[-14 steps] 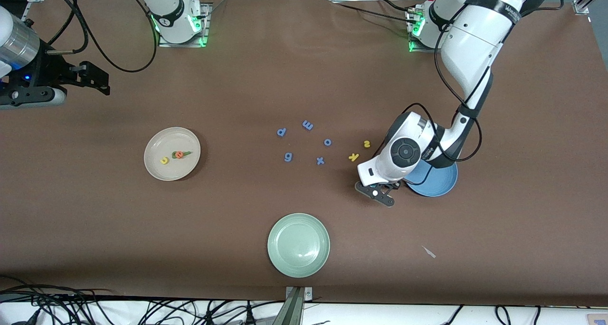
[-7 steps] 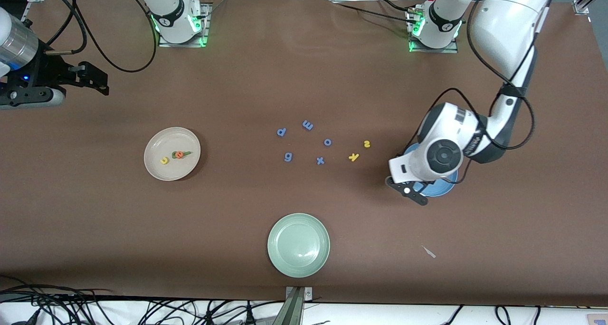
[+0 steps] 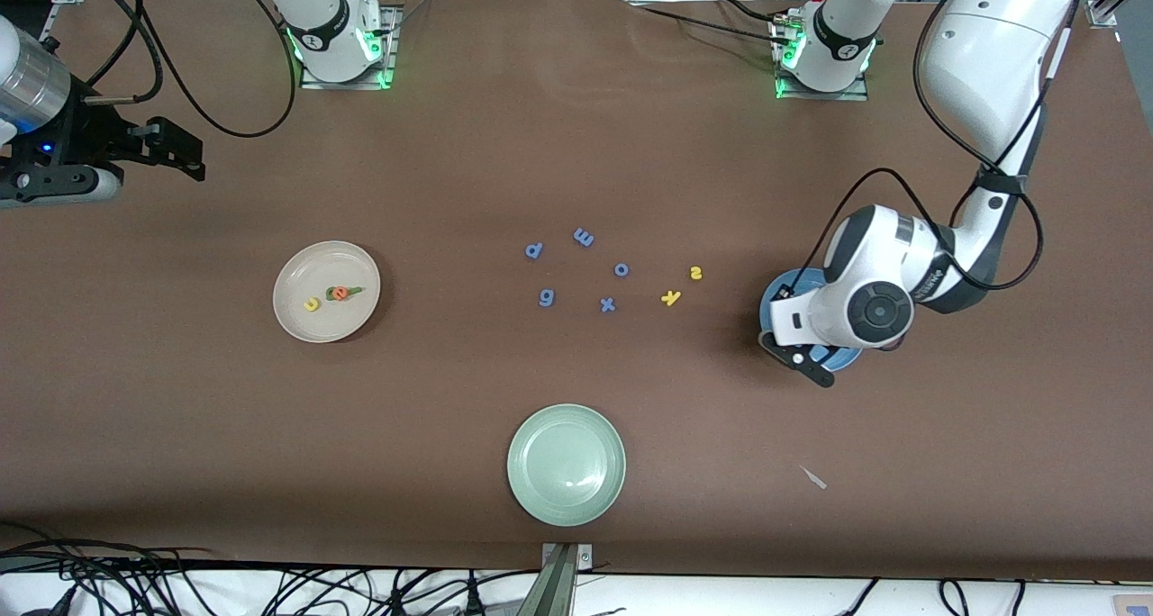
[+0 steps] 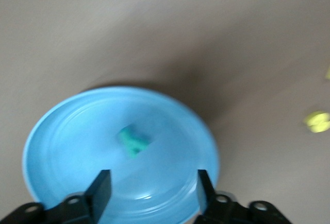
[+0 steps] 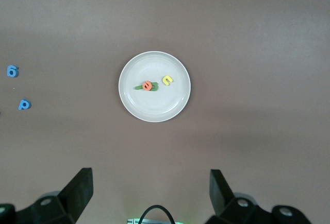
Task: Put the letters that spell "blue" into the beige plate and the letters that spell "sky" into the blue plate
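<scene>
My left gripper (image 3: pixel 802 361) hangs open over the blue plate (image 3: pixel 776 294), fingers (image 4: pixel 101 188) spread with nothing between them. A teal y (image 4: pixel 134 140) lies inside the blue plate (image 4: pixel 62 147). A yellow s (image 3: pixel 695 273) and a yellow k (image 3: pixel 671 297) lie on the cloth beside that plate, toward the table's middle. The beige plate (image 3: pixel 297 323) holds a yellow u (image 3: pixel 312 304), an orange e (image 3: pixel 340 293) and green pieces (image 3: pixel 354 290) partly under the e. My right gripper (image 3: pixel 176 152) waits open, high over the right arm's end, with the beige plate (image 5: pixel 154 112) in its view.
Several periwinkle letters lie mid-table: p (image 3: pixel 534 250), m (image 3: pixel 584 237), o (image 3: pixel 621 270), g (image 3: pixel 546 298), x (image 3: pixel 608 305). A pale green plate (image 3: pixel 566 465) sits near the front edge. A small pale scrap (image 3: pixel 813 477) lies nearer the camera than the blue plate.
My left gripper has swung from beside the blue plate to over it and has opened; the teal y now lies in the plate. The right arm has barely moved.
</scene>
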`<state>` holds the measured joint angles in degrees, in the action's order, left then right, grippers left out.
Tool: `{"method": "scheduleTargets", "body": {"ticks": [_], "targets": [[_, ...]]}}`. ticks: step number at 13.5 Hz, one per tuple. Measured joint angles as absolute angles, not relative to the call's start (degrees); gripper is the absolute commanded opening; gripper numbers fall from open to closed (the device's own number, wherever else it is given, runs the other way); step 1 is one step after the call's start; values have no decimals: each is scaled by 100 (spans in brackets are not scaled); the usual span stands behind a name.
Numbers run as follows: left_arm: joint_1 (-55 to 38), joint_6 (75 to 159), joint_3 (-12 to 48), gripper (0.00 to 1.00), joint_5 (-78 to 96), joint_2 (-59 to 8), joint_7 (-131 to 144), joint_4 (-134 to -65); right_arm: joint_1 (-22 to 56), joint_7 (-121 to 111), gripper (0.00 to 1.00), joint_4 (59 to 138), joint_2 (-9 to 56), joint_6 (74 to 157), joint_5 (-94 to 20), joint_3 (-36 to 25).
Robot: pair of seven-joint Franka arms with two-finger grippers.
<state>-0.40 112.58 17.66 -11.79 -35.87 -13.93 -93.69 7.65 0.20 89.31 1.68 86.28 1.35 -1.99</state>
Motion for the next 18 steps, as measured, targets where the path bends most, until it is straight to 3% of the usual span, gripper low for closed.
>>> {"method": "scheduleTargets", "body": {"ticks": [5,13,18], "targets": [[-252,11396,2514,100,-1179,-3500,-692,-9348,765,20,100,8931,168,8628,135,-201],[-873,12886,2493,100,-1373,-4234,-116,-9655,765,20,100,8932,170,8626,135,-203],[-979,13066,2497,100,-1745,-4345,347,-9868,765,20,100,8932,170,8626,135,-203]]}}
